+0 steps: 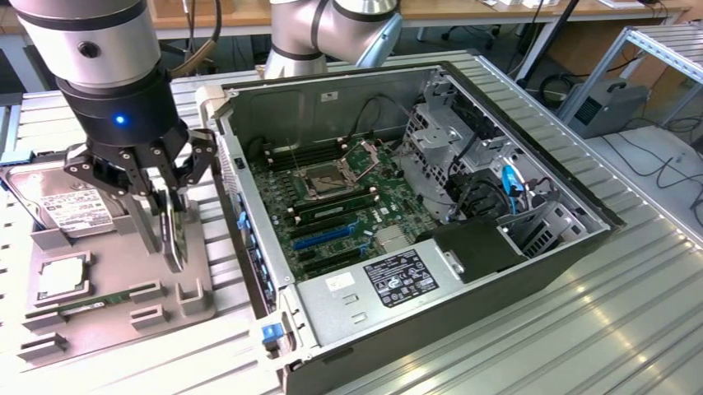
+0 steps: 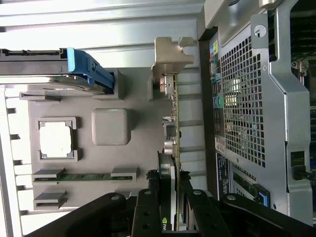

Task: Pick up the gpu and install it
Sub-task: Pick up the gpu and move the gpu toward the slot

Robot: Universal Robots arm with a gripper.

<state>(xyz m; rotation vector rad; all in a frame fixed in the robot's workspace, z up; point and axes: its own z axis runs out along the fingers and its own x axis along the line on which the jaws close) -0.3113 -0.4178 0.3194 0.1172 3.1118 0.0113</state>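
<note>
Wrist view — tool (image 2: 170, 186) tight on upright gpu (image 2: 172, 118) — memory stick (image 2: 84, 176) in grey tray (image 2: 111, 158)

Hard drive (image 1: 64, 206), processor (image 2: 57, 139) and memory stick (image 2: 84, 176) sit on grey tray (image 2: 98, 158).

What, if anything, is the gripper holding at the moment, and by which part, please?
The gripper holds the gpu, standing on edge, pinched across its black cooler end, opposite the metal bracket.

table (image 1: 615, 329) — ribbed metal | behind — wooden desks (image 1: 220, 10)
</note>
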